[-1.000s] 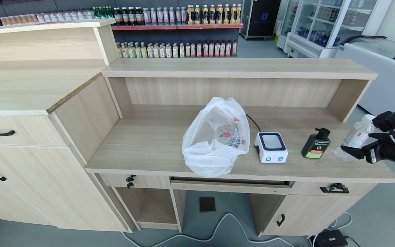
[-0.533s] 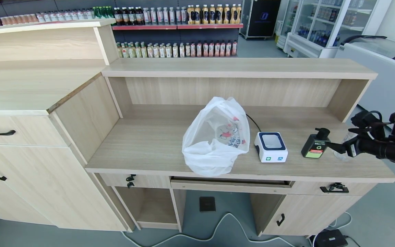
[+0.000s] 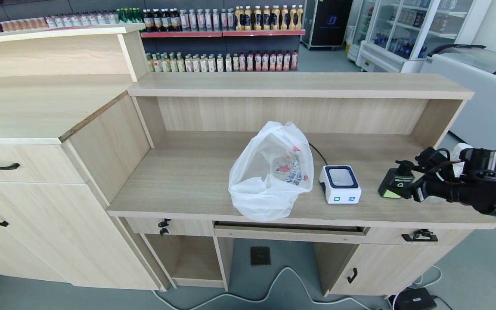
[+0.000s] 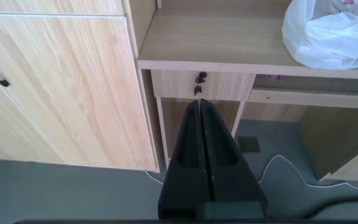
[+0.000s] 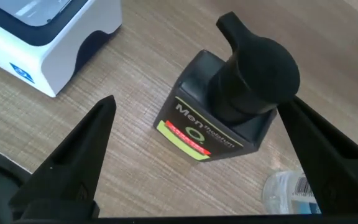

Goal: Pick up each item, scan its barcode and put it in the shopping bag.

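Note:
A black pump bottle (image 3: 396, 181) with a green and red label stands on the counter (image 3: 196, 181), right of the white barcode scanner (image 3: 339, 184). My right gripper (image 3: 409, 186) is at the bottle's right side. In the right wrist view the pump bottle (image 5: 229, 106) stands between the spread fingers (image 5: 73, 168), untouched, the right gripper (image 5: 197, 104) being open. A clear plastic bottle (image 3: 459, 151) shows behind the right arm. The white shopping bag (image 3: 269, 176) stands open left of the scanner. My left gripper (image 4: 199, 124) hangs shut below the counter's front.
An upper shelf (image 3: 299, 84) overhangs the back of the counter, with a side wall at the right end (image 3: 444, 122). The scanner's cable (image 3: 317, 153) runs behind the bag. A taller cabinet (image 3: 37, 107) stands at the left.
My right arm has moved left, from beside the clear bottle to the black pump bottle, which now stands between its open fingers.

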